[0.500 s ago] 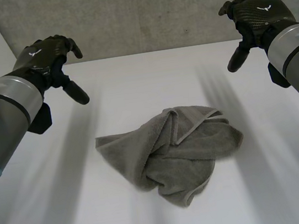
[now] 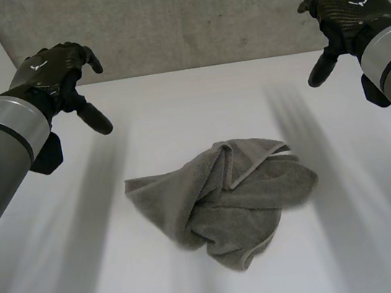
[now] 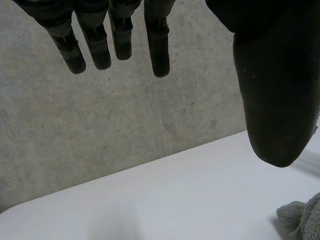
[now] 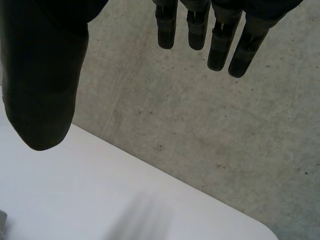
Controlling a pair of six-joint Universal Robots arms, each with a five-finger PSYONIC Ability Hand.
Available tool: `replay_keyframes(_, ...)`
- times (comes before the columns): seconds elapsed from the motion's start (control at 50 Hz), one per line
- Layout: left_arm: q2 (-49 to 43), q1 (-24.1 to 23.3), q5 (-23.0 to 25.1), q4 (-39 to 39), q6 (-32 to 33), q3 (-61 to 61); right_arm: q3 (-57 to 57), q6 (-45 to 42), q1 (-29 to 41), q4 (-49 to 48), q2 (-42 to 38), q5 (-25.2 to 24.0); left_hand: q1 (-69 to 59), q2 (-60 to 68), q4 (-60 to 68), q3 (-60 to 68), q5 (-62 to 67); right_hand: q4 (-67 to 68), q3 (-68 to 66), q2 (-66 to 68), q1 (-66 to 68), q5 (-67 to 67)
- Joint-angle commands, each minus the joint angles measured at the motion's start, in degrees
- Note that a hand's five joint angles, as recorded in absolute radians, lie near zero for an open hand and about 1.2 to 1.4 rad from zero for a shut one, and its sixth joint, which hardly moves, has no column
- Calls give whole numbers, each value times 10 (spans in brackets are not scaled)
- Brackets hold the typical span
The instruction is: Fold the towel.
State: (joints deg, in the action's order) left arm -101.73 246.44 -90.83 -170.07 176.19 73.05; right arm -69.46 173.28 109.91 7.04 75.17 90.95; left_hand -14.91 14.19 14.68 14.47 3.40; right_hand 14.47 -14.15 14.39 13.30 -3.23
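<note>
Drift: the left robot hand [image 2: 53, 73] and right robot hand [image 2: 346, 12], both released and empty, have edged outward. Between and beneath them, well apart, the crumpled grey terry towel [image 2: 225, 200] lies unmoved on the white desk [image 2: 175, 102]; folding hasn't begun.

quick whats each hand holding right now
Left hand: open, holding nothing, off the towel.
Right hand: open, holding nothing, off the towel.

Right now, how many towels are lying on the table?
1. The grey towel lies crumpled near the middle of the white table, untouched, with the left hand and right hand raised to either side. Its folds could hide another cloth.
</note>
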Motion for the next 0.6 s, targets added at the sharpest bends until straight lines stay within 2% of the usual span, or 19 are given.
replay_keyframes(0.02, -7, -2, 14, 3, 2, 1, 13, -27, -1, 8, 1, -15, 25, -18, -23, -21, -10, -45, 41, -44, -33, 32)
replay_keyframes(0.1, -22, -4, 32, 22, 11, 3, 31, -134, 2, 80, -28, -62, 23, -16, -21, -19, -8, -45, 41, -44, -33, 32)
replay_keyframes(0.18, -72, -6, 72, 81, 47, -14, 36, -225, 9, 146, -76, -110, 23, -16, -21, -19, -8, -45, 41, -44, -33, 32)
replay_keyframes(0.32, -133, -11, 83, 146, 131, -38, 20, -232, 8, 114, -123, -159, 28, -21, -26, -24, -13, -45, 41, -44, -33, 32)
replay_keyframes(0.36, -160, -11, 83, 152, 161, -41, 12, -233, 9, 93, -136, -162, 28, -21, -26, -24, -13, -45, 41, -44, -33, 32)
replay_keyframes(0.46, -202, -11, 85, 152, 183, -43, -8, -238, 23, 37, -176, -161, 28, -21, -26, -24, -13, 0, -3, 1, 12, -12)
replay_keyframes(0.6, -253, -11, 85, 150, 184, -50, -13, -228, 41, -60, -233, -123, 28, -21, -26, -24, -13, 95, -99, 96, 107, -108)
